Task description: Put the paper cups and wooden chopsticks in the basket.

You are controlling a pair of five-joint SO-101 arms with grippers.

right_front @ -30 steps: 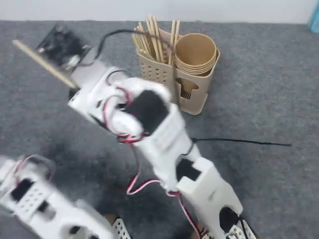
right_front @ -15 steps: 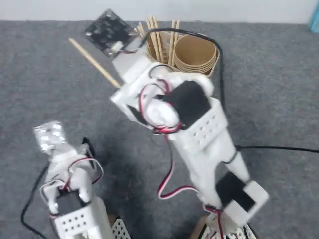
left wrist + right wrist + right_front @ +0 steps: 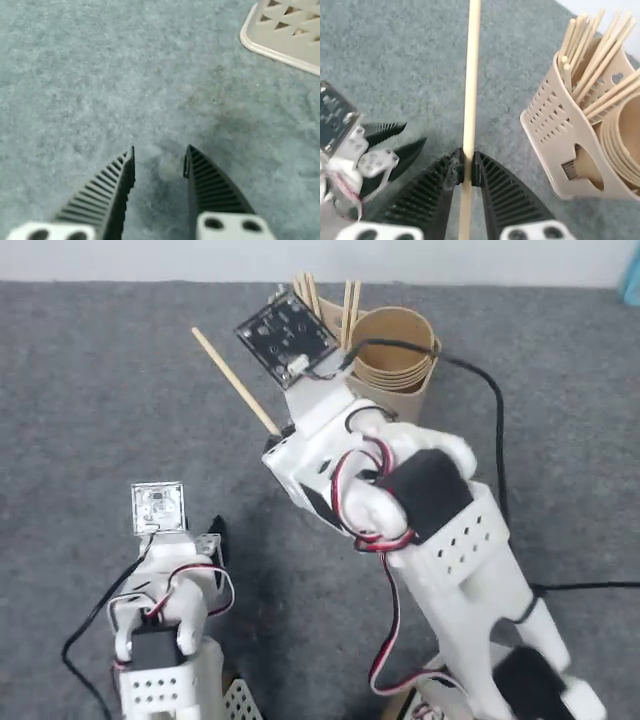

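Right gripper [image 3: 468,170] was clenched on one wooden chopstick [image 3: 470,90], gripped partway along its length, above the grey carpet [image 3: 75,75] and near the basket [image 3: 550,130]. The basket held a bundle of chopsticks [image 3: 592,45] in one compartment and stacked paper cups [image 3: 622,145] in the next. Left gripper [image 3: 159,167] hung low over carpet, jaws apart, nothing between them.

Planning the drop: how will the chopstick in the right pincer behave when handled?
The chopstick looks straight and thin, so probably stiff and light. Held by the right pincer at one narrow spot, it may pivot.
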